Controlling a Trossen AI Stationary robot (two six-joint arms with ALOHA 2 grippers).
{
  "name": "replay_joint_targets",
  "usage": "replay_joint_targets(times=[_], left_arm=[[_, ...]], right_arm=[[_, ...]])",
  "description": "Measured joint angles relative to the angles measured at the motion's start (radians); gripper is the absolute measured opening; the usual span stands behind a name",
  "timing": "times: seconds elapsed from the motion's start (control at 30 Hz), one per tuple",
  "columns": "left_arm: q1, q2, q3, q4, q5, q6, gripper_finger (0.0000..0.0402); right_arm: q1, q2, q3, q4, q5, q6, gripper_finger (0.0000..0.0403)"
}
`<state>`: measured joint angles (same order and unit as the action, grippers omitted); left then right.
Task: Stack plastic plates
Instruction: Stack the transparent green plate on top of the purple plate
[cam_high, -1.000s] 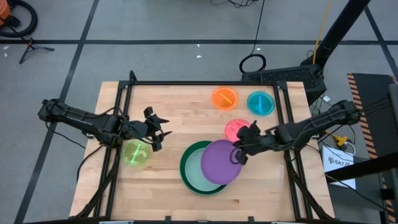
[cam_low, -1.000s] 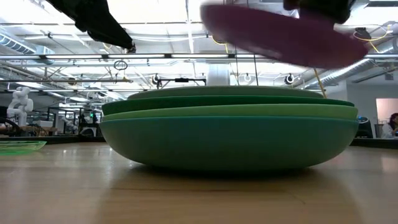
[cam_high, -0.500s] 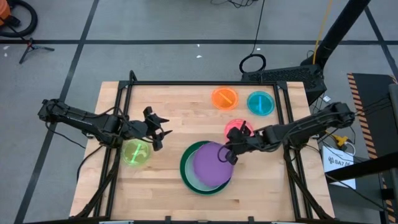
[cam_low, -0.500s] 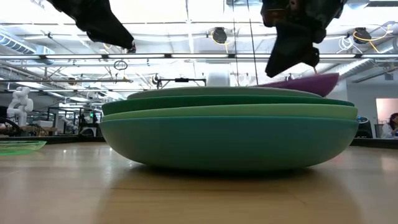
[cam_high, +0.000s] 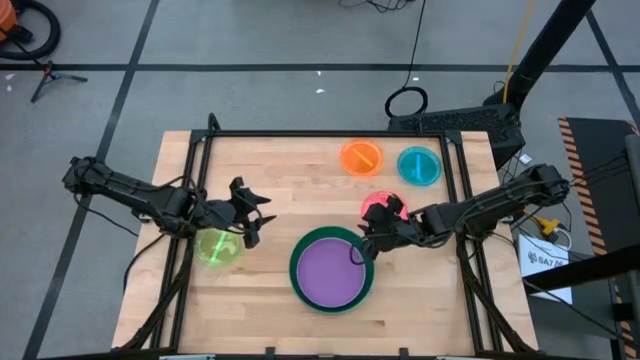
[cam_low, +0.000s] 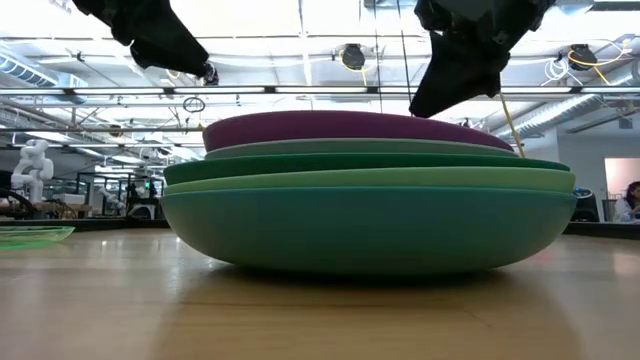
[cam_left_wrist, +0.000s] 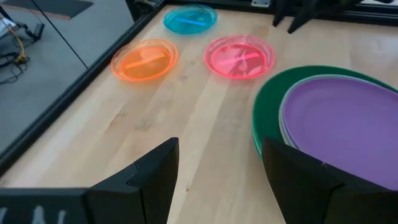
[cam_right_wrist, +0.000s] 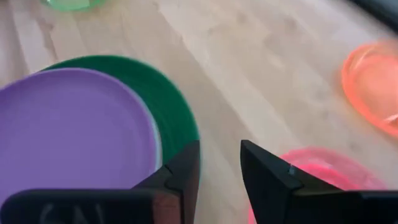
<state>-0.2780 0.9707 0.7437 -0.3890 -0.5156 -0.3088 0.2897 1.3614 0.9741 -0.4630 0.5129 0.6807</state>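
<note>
A stack of plastic plates (cam_high: 332, 270) stands at the table's near middle. A purple plate (cam_high: 334, 274) lies flat on top of it, above mint, dark green, light green and teal plates (cam_low: 365, 215). My right gripper (cam_high: 362, 246) hovers open just above the stack's far right rim, with nothing between its fingers (cam_right_wrist: 221, 171). My left gripper (cam_high: 252, 214) hangs open left of the stack, above and just beyond a yellow-green plate (cam_high: 218, 246) that rests on the table.
An orange plate (cam_high: 362, 157) and a teal plate (cam_high: 419, 166) lie side by side at the far right. A pink plate (cam_high: 381, 207) lies just behind my right gripper. Bare wood (cam_high: 250, 310) shows near the front left.
My right gripper has carried the purple plate left and down over the stack and let it go. The plate, first tilted and lifted clear, now lies level on top of the stack. The gripper stays just above the stack's far right rim.
</note>
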Motion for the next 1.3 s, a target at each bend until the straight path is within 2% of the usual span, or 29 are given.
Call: replay_joint_targets(times=[0.17, 0.4, 0.53, 0.73, 0.83, 1.03, 1.13, 1.3], left_arm=[[-0.028, 0.013, 0.0, -0.046, 0.0, -0.046, 0.0234], [-0.039, 0.056, 0.0, -0.065, 0.0, -0.102, 0.0234], [-0.038, 0.077, 0.0, -0.162, 0.002, -0.248, 0.0234], [-0.024, 0.123, 0.0, -0.461, 0.143, -0.627, 0.0234], [-0.035, 0.179, 0.0, -0.584, 0.219, -0.733, 0.0234], [-0.052, 0.292, 0.0, -0.687, 0.316, -0.808, 0.0234], [-0.066, 0.332, 0.0, -0.667, 0.367, -0.804, 0.0234], [-0.094, 0.352, 0.0, -0.626, 0.386, -0.84, 0.0234]], right_arm=[[0.007, 0.009, 0.0, 0.081, 0.088, -0.095, 0.0107], [-0.002, 0.009, 0.0, 0.205, 0.097, -0.229, 0.0107], [-0.006, 0.007, 0.0, 0.25, 0.097, -0.3, 0.0107], [-0.039, -0.005, 0.0, 0.272, 0.096, -0.377, 0.0107], [-0.067, -0.016, 0.0, 0.283, 0.094, -0.413, 0.0107], [-0.121, -0.03, 0.001, 0.334, 0.092, -0.486, 0.0107], [-0.139, -0.029, 0.001, 0.331, 0.09, -0.505, 0.0107], [-0.158, -0.029, 0.001, 0.326, 0.089, -0.511, 0.0107]])
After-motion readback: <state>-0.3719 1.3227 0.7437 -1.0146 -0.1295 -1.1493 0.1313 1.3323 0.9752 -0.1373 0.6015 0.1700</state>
